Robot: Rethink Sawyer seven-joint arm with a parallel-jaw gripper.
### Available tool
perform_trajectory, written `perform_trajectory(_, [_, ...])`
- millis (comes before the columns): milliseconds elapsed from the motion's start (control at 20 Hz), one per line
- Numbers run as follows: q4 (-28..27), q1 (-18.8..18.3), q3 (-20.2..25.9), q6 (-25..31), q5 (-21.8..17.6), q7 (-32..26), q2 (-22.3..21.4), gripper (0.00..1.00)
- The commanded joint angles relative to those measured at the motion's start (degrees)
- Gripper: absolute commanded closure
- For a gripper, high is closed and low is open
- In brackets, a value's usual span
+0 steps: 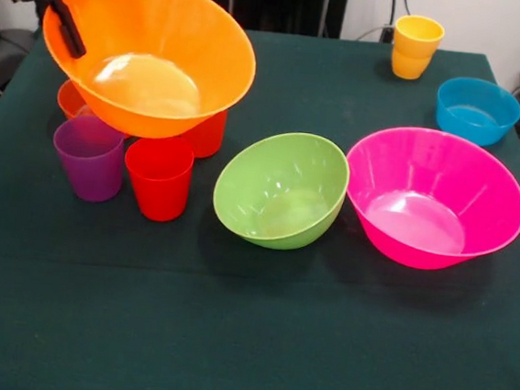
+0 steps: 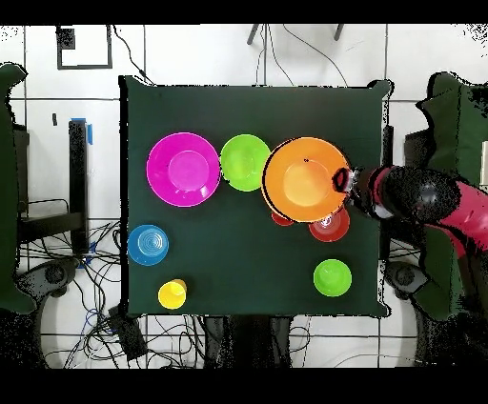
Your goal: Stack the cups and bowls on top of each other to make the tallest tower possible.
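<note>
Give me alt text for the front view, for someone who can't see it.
A red robot gripper holds a large glossy orange plastic bowl by its rim, tilted above purple and red plastic cups on a dark green table. A tilted green bowl, pink bowl, blue bowl and yellow cup sit apart.

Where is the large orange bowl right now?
The large orange bowl is held tilted by the gripper at its rim, at the front view's upper left, over the purple cup and red cup.
</note>
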Motion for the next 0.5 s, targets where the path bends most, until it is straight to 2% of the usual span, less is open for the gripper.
perform_trajectory(50, [3.7,1.8,-3.4,-4.6,0.7,4.7,1.4,1.0])
perform_trajectory(500, [-1.4,2.0,-3.2,-1.7,1.0,1.2,3.5,1.0])
